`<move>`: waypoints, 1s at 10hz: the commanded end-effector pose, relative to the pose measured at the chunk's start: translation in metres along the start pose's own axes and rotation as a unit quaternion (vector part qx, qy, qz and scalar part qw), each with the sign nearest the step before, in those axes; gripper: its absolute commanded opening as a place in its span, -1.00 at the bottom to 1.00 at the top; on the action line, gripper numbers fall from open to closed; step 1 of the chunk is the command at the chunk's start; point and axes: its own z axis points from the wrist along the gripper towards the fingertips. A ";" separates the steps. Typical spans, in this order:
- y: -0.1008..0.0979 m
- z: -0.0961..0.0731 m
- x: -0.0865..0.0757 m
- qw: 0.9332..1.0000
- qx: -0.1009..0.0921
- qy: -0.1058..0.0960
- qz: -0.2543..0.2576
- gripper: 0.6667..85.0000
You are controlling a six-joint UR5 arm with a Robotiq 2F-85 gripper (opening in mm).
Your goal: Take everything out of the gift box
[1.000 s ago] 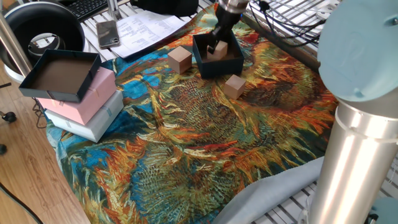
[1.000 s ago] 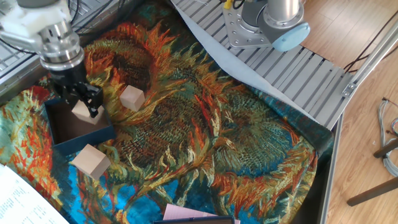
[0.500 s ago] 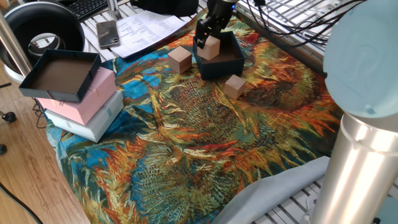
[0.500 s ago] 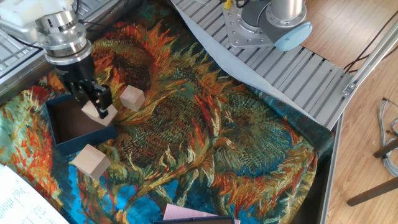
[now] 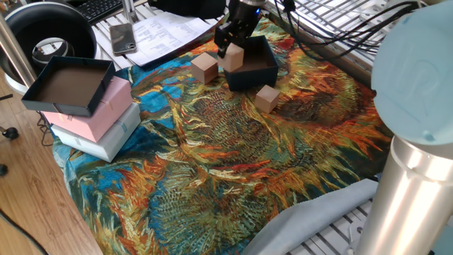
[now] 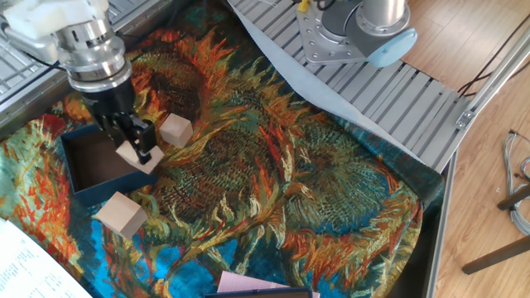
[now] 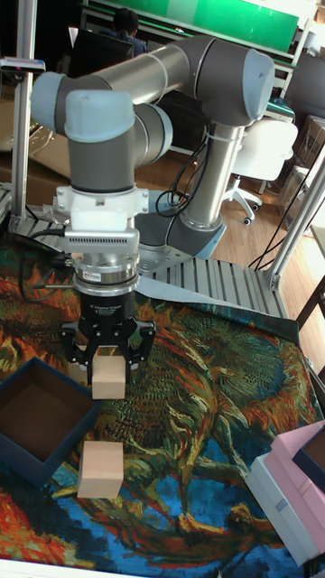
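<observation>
The gift box (image 5: 256, 72) (image 6: 109, 185) (image 7: 27, 452) is a small navy box on the sunflower cloth, and its brown floor shows nothing on it. My gripper (image 5: 231, 51) (image 6: 137, 149) (image 7: 107, 372) is shut on a small wooden cube (image 5: 233, 59) (image 6: 139, 156) (image 7: 108, 379), held in the air over the box's rim. A larger cube (image 5: 205, 68) (image 6: 121, 214) (image 7: 101, 469) rests on the cloth just outside the box. Another cube (image 5: 267, 98) (image 6: 175, 130) lies on the cloth on the box's other side.
A shallow navy tray (image 5: 67, 85) sits on a stacked pink box (image 5: 106, 108) and white box (image 5: 106, 138) at the cloth's corner. A phone (image 5: 122, 37) and papers (image 5: 166, 32) lie behind the cloth. The arm's base (image 6: 356, 29) stands on a ribbed plate.
The gripper has lifted the cube out of the gift box and carried it sideways to the box's rim. The two cubes on the cloth have not moved.
</observation>
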 end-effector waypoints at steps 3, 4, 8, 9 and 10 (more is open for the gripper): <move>0.012 0.032 0.001 1.000 0.007 -0.006 0.006 -0.25; 0.012 0.039 -0.002 1.000 0.003 -0.012 0.002 -0.26; 0.019 0.043 -0.009 1.000 -0.013 -0.019 0.011 -0.35; 0.022 0.042 -0.010 1.000 -0.014 -0.019 0.012 -0.35; 0.026 0.038 -0.011 1.000 -0.016 -0.017 0.015 -0.36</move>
